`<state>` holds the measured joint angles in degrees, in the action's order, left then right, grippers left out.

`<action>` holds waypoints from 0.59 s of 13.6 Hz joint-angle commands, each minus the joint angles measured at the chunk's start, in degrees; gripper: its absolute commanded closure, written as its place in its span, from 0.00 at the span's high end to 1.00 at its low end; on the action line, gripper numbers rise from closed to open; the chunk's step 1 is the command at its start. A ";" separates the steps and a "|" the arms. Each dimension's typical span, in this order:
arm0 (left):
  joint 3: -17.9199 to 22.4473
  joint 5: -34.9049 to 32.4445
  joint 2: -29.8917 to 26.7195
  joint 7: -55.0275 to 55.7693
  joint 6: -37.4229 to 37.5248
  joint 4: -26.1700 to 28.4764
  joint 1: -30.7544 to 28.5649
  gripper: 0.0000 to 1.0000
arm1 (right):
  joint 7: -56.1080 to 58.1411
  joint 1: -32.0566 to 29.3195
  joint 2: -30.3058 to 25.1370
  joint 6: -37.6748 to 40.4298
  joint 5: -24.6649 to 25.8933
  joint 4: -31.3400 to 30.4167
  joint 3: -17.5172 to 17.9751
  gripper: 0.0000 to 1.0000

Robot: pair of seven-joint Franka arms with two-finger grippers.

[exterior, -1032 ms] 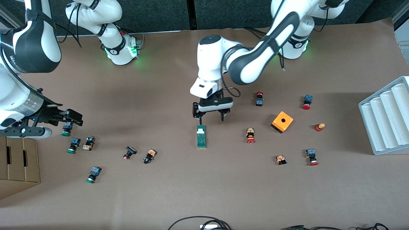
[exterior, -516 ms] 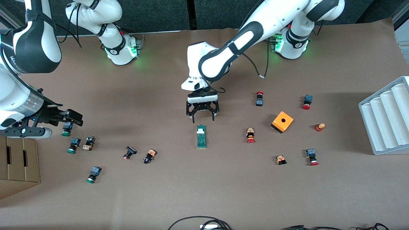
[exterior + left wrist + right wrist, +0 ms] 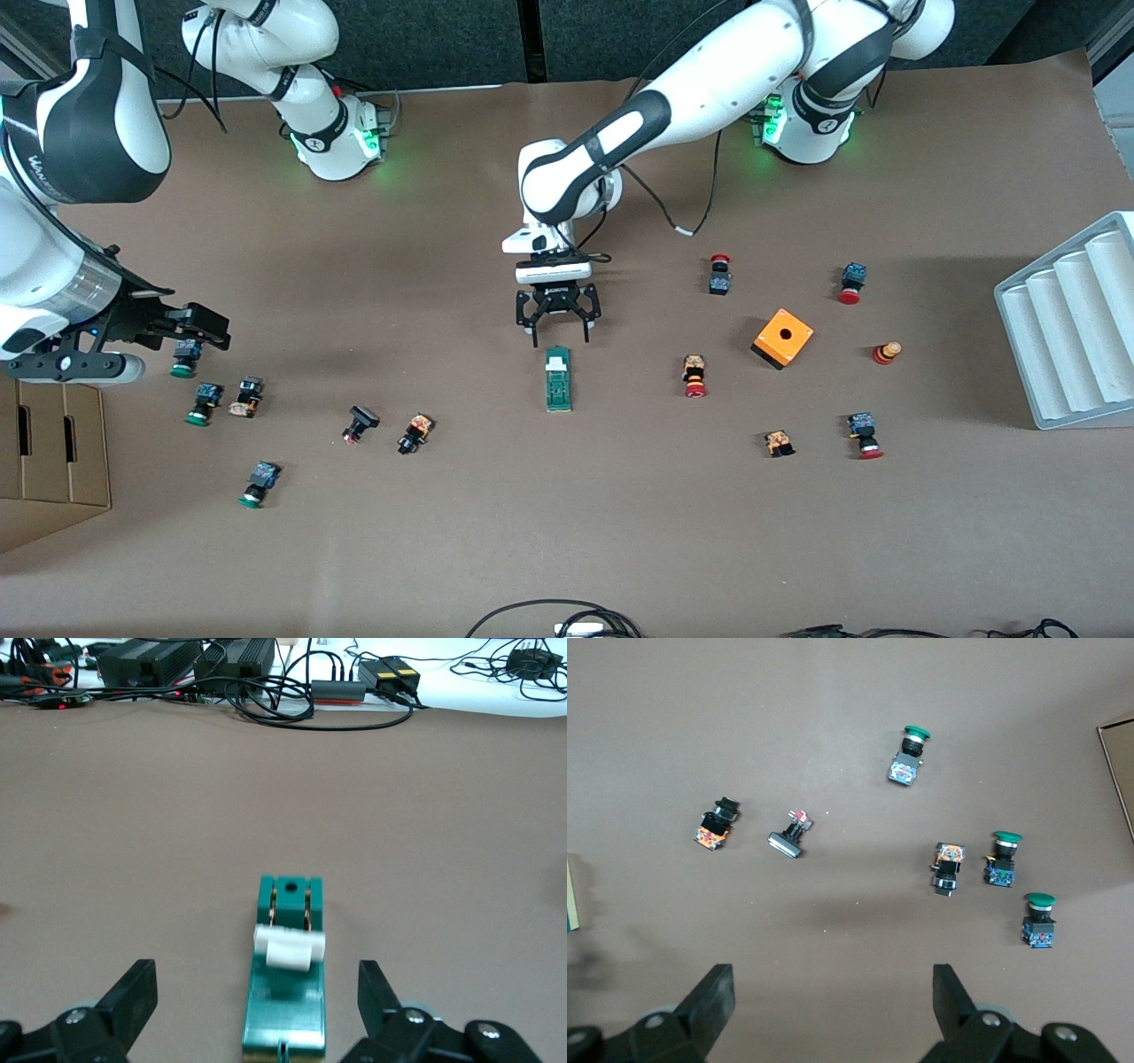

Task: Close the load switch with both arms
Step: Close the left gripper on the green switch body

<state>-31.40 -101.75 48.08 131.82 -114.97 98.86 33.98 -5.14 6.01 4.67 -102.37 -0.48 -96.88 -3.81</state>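
Left gripper point(image 3: 558, 338) down low at mid-table, jaws spread wide, holding nothing, touching nothing. Fingertips point(image 3: 135, 985) flanking the white-slider end of the load switch point(image 3: 558, 378) with clear gaps either side. Lying flat on the brown table point(image 3: 567, 532), that dark-green block, white sliding piece point(image 3: 289, 948) at the end toward the robots' bases. Right gripper point(image 3: 190, 330) waiting up in the air toward the right arm's end, over a scatter of green-capped push buttons point(image 3: 1001, 857), jaws equally wide, empty.

Brown table point(image 3: 567, 532) under a dark back wall point(image 3: 620, 35), cardboard box point(image 3: 44, 452), white ridged tray point(image 3: 1072, 328)
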 commanded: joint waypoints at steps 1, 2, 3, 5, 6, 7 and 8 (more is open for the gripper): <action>0.38 -4.23 4.38 2.83 3.17 -3.84 1.97 1.00 | 0.30 0.14 0.61 -0.28 0.56 0.73 -0.06 1.00; 0.38 -5.29 4.82 4.05 3.17 -4.63 1.97 1.00 | 0.22 0.23 0.69 -0.20 0.56 0.73 -0.06 1.00; 0.99 -8.69 6.48 6.50 3.52 -4.64 2.58 1.00 | 0.13 0.23 0.87 -0.02 0.56 0.81 0.03 1.00; 4.15 -15.92 7.46 13.09 3.78 -4.38 3.63 0.98 | -0.31 0.32 1.04 0.24 0.56 0.81 0.03 1.00; 4.24 -15.94 7.38 12.77 3.87 -4.29 3.90 0.95 | -0.31 0.32 1.13 0.33 0.56 0.81 0.03 1.00; 4.25 -16.11 7.46 12.76 3.96 -4.38 4.08 0.93 | -0.14 0.49 1.13 0.33 0.56 0.90 0.12 1.00; 4.33 -16.20 7.73 12.68 3.96 -4.38 4.34 0.94 | -0.05 0.58 1.31 0.33 0.56 0.90 0.12 1.00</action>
<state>-27.84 -117.00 55.27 143.38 -112.22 95.92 36.33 -5.17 6.18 5.44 -102.37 -0.48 -96.88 -3.73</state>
